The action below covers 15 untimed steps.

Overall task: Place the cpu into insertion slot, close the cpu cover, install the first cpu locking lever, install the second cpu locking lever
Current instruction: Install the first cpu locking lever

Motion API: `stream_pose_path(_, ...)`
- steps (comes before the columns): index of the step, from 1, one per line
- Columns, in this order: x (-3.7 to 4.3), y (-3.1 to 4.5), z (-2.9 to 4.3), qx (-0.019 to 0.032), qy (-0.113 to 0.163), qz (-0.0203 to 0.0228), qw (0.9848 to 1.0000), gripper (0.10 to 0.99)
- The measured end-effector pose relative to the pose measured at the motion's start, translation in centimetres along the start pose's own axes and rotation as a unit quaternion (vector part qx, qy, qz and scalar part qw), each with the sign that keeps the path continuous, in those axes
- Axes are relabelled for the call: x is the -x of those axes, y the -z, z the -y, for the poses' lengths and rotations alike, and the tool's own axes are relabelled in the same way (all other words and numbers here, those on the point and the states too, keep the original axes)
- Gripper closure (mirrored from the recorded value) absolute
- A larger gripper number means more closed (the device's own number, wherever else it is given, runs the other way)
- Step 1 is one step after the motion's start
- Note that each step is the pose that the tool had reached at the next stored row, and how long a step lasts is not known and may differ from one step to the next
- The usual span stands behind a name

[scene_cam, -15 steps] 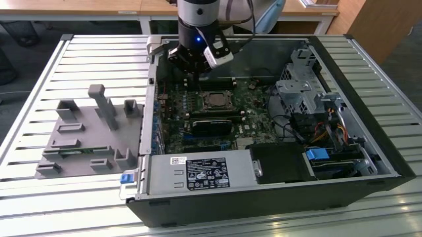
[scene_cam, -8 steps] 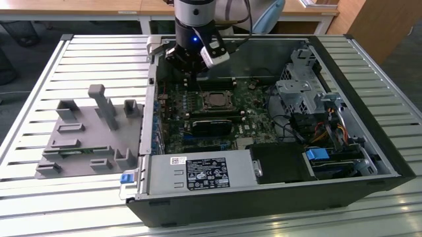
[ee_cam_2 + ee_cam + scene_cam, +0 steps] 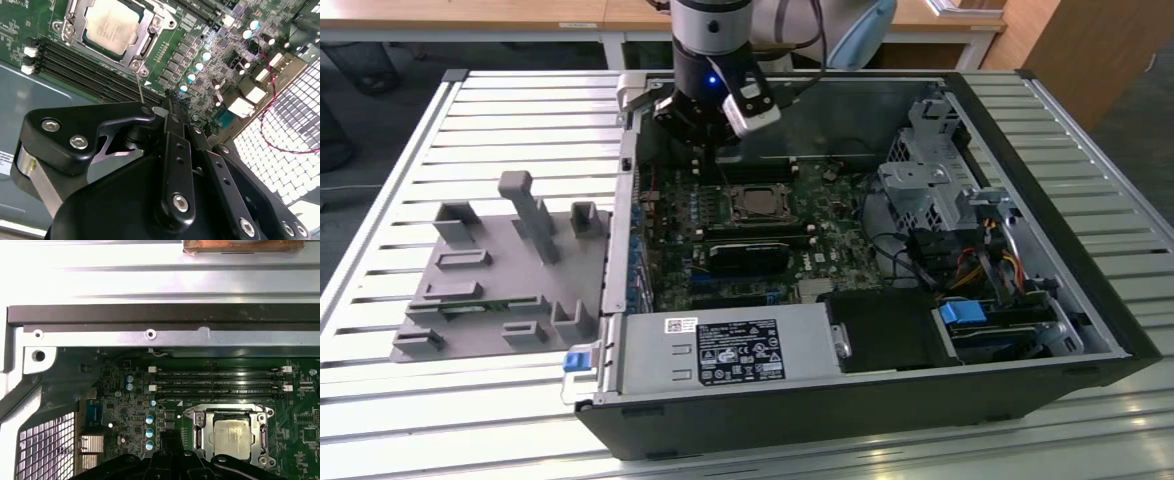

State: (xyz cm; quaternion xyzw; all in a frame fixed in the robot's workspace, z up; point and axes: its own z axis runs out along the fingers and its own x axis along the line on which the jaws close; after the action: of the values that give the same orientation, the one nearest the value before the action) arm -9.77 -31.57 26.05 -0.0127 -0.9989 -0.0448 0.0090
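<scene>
Silvery-grey cpu (image 3: 110, 22) sits framed by the cpu cover (image 3: 146, 42) — fingers (image 3: 169, 117) closed together beside a thin lever (image 3: 140, 86)

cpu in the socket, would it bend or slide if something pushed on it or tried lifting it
The cpu shows a flat metal top, so it is probably stiff. The cpu cover frames its edges, so a sideways push likely would not shift it. Its top looks smooth, so a grip might slip.
</scene>
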Motion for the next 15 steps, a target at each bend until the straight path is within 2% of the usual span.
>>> stream_pose_path(15,-0.33,-0.59,-1.01,0.0000,0.000,0.0000,1.0000,0.980)
